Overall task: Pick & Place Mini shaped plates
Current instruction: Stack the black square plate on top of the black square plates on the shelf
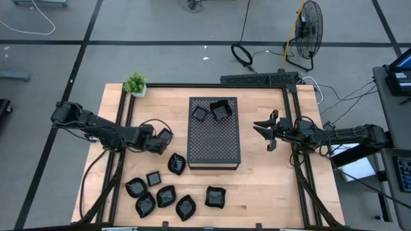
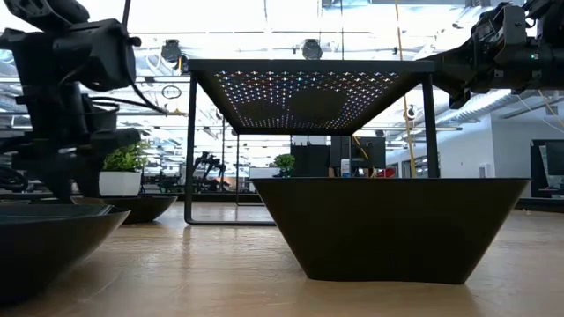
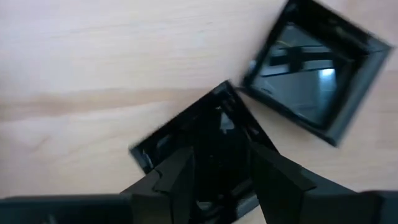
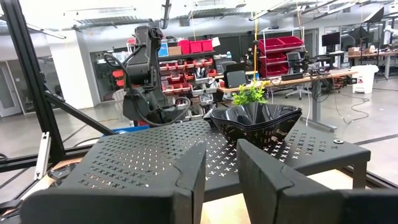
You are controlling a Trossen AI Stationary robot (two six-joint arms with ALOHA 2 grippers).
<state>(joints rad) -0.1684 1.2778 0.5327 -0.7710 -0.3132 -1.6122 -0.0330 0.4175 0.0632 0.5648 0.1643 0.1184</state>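
From above, the left hand (image 1: 164, 136) is seen part open over a small square plate (image 1: 166, 136), beside the perforated box (image 1: 214, 144). In the left wrist view, another square plate (image 3: 317, 74) lies just beyond. The right hand (image 1: 265, 130) is held parted and empty, right of the box. No writing is legible.

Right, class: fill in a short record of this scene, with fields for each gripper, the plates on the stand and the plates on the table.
left gripper: part open over a square plate, left of the perforated stand
right gripper: open, empty, just right of the stand
on stand: two plates, at its far end
on table: seven loose plates, towards the front edge
far left corner: potted plant
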